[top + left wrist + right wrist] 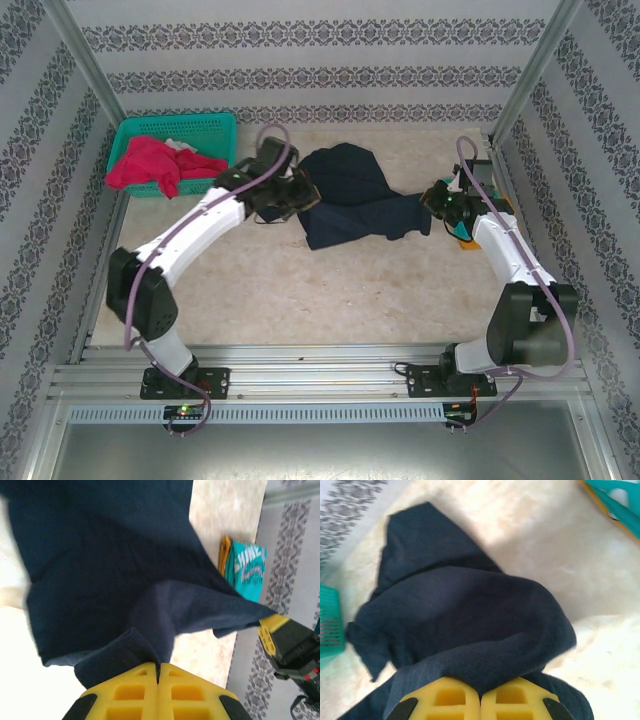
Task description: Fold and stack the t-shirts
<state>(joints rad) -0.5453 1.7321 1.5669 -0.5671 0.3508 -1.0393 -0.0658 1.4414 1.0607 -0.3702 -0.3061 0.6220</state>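
Holding: the navy shirt (pixel 350 195) is pinched at both ends and lies rumpled in the middle of the table (pixel 300 290), one part bunched over another, nowhere near a flat rectangle.
Left gripper (pixel 157 672): yellow fingers pressed together with a fold of navy cloth caught between them, at the shirt's left edge.
Right gripper (pixel 480 692): fingers closed too, navy cloth bulging over the tips. It has the shirt's right edge, over by the right wall.
Cloth between them: sagging and creased, not pulled taut, with a loose flap reaching toward the far side.
Teal shirt (pixel 245 570): lying flat and compact by the table's right edge, white lettering up, just beside the right gripper. It looks folded already.
Orange shirt (pixel 223 555): a thin edge peeks from under the teal one, so those two read as the start of the stack.
Pink-red shirt (pixel 150 165): heaped in the basket (pixel 215 128) at the far left corner, spilling over its front rim, not yet dealt with as far as I can judge.
Score so far: two likely folded and stacked, one in hand mid-fold, one waiting. Roughly halfway, I'd say.
Left to do: flatten and fold the navy one, set it on the pile, then fetch the pink-red one and do the same.
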